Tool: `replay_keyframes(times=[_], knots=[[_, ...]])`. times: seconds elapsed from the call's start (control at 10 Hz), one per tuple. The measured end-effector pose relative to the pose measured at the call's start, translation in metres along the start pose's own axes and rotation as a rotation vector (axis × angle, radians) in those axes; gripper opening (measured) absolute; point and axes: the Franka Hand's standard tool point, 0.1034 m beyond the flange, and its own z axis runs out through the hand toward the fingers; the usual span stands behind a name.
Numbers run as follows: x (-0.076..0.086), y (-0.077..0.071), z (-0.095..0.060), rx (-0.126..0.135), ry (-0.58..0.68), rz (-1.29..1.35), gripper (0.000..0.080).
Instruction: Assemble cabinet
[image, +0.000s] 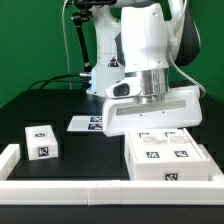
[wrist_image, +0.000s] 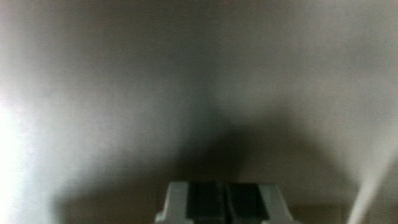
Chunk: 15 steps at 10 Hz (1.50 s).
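White and tagged, a small drawer block (image: 42, 140) is seen at the exterior view's left, with the marker board (image: 85, 124) lying behind it. Further right, the gripper (wrist_image: 222, 202) is held low behind the cabinet (image: 170, 158), which sits near the border rail (image: 60, 186). In the wrist view the jaws are drawn together, nothing seen between them. Any push on the shell is best kept slow and square, so that it is not skewed
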Motion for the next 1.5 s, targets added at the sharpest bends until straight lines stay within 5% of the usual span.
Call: replay_keyframes(times=[0.3,0.7,1.0,1.5], knots=[[0.001,0.001,-0.029,-0.011,0.019,-0.056,0.0002],[0.025,-0.002,-0.076,-0.016,0.032,-0.08,0.0002],[0.047,-0.009,-0.085,-0.007,0.031,-0.089,0.0002],[0.056,-0.008,-0.096,-0.006,0.024,-0.094,0.0002]])
